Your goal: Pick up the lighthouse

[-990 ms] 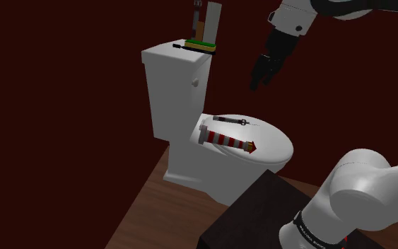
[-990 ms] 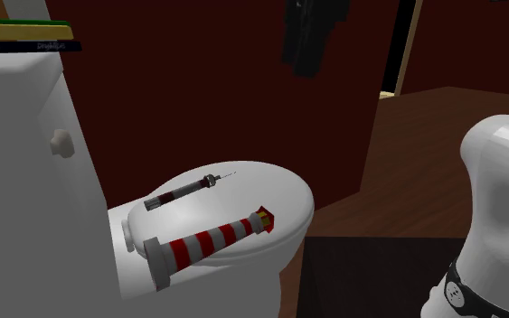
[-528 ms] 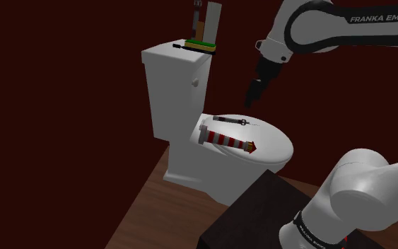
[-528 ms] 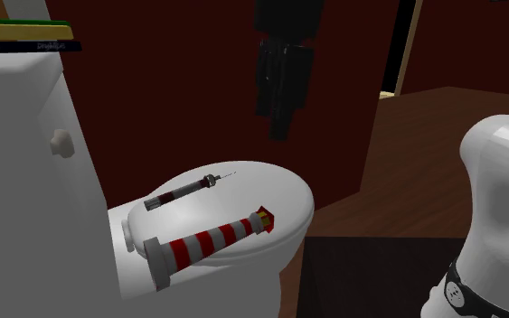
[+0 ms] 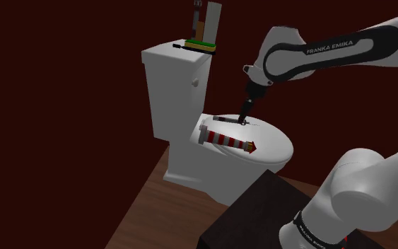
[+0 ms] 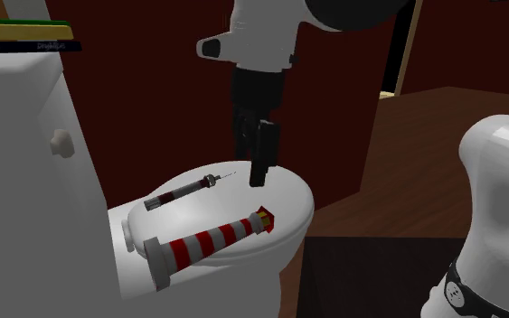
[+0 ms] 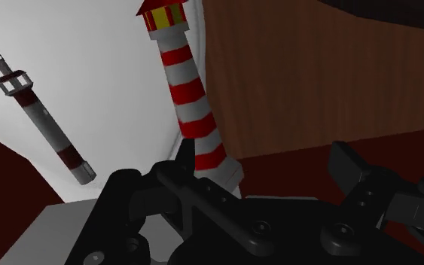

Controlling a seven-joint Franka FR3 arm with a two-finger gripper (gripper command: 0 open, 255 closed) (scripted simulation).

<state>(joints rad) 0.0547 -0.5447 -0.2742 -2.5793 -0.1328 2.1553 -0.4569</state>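
Two things lie on the closed white toilet lid (image 5: 278, 145): a red-and-white striped lighthouse (image 5: 225, 139) and a thinner grey and dark red lighthouse. The red-and-white lighthouse lies on its side across the lid, with its grey base toward the tank (image 5: 172, 85) and its red and yellow top toward the lid's front edge. The thinner lighthouse lies just beside it, apart from it, and nearer the far side in the second exterior view. The all-black pincer (image 6: 259, 179) points down over the lid near the thinner lighthouse's spire end. It is clear of the red-and-white lighthouse and holds nothing. In the wrist view its fingers (image 7: 349, 162) stand spread, and the red-and-white lighthouse's base shows close by one of them. A flat stack with upright items sits on top of the tank. Below the toilet are a brown wooden floor (image 5: 169, 212) and the arm's dark stand (image 5: 254, 212).
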